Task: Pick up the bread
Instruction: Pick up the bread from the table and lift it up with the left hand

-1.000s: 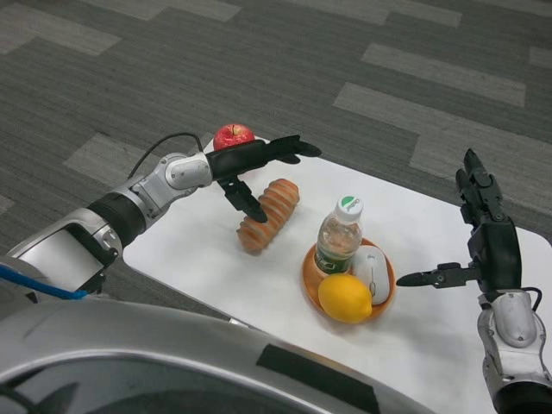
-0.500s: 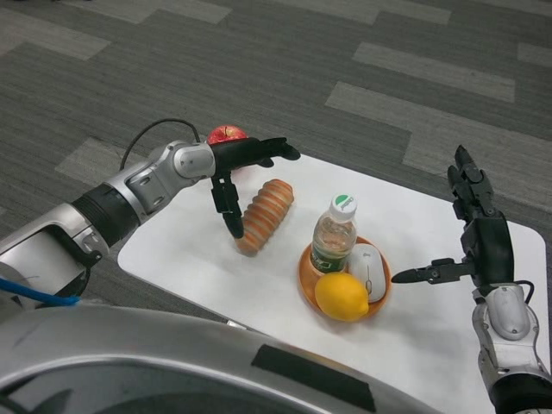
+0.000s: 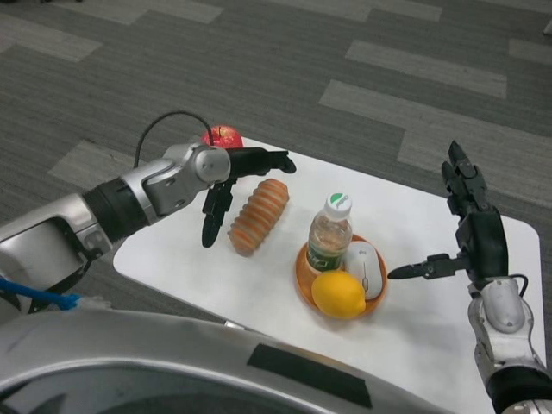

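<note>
The bread [image 3: 258, 216] is seen lying on the white worktop [image 3: 431, 336], at about ten o'clock from the orange bowl [image 3: 304, 285]. The left hand [image 3: 231, 183] is held just above and beside the loaf's ten-o'clock side, fingers spread apart, with one digit [image 3: 210, 226] pointed down beside the loaf; nothing is gripped, and contact with the loaf cannot be told. A red apple [image 3: 222, 136] is partly hidden behind that wrist. In the bowl are kept a water bottle [image 3: 328, 235], a lemon [image 3: 338, 294] and a white computer mouse [image 3: 362, 268]. The right hand [image 3: 470, 233] is raised at three o'clock, fingers apart, empty.
</note>
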Available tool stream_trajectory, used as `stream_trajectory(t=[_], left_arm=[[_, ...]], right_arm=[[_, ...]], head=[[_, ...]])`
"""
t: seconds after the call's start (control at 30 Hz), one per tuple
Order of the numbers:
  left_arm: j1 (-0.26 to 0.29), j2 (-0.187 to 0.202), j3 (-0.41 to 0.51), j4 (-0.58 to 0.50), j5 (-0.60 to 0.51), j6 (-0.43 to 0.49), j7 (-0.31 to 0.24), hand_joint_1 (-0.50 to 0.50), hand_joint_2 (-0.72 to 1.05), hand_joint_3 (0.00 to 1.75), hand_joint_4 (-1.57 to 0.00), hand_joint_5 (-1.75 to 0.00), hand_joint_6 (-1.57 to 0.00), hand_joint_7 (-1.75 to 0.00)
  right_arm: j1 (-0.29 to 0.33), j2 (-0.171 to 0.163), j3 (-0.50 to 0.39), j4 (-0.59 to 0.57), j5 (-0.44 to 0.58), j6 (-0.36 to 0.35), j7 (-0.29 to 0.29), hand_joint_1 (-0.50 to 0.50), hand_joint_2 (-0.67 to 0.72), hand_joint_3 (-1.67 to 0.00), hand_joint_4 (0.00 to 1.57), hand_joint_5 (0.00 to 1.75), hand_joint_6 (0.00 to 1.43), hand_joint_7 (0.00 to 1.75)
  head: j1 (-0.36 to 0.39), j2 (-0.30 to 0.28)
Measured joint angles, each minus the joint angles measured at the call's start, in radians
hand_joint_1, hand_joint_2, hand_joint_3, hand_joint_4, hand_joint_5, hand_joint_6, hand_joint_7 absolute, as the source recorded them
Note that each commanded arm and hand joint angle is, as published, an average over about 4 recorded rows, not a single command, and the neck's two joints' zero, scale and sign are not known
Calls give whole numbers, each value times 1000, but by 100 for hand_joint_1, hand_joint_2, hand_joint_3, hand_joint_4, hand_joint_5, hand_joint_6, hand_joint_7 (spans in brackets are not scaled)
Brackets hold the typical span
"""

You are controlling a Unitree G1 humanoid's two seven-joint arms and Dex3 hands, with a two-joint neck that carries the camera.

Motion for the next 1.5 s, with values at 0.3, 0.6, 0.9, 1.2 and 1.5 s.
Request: stream_trajectory(t=[0.3,0.6,0.9,1.2,1.5], left_arm=[[-103,-1,-138,52,15,18,6,-37,-55,9,0,-82,0,-49],[-187,-26,-232,175,15,7,36,-38,-46,9,0,-82,0,-49],[-240,-75,-329,301,0,-22,85,-38,-46,9,0,-82,0,-49],[-285,-80,-442,394,-59,-134,140,-39,-37,9,0,-82,0,-49],[-316,-92,-539,467,-93,-183,187,-37,-30,9,0,-82,0,-49]], right_arm=[[-1,2,1,14,0,1,-1,-17,9,0,0,0,0,0],[-4,11,1,17,1,1,-1,-17,9,0,0,0,0,0],[-16,13,1,20,2,1,-1,-18,9,0,0,0,0,0],[-18,14,1,22,2,1,-1,-17,9,0,0,0,0,0],[-18,14,1,23,2,1,-1,-17,9,0,0,0,0,0]], head=[[-11,-2],[-11,-2],[-12,-6],[-21,-9],[-22,-7]])
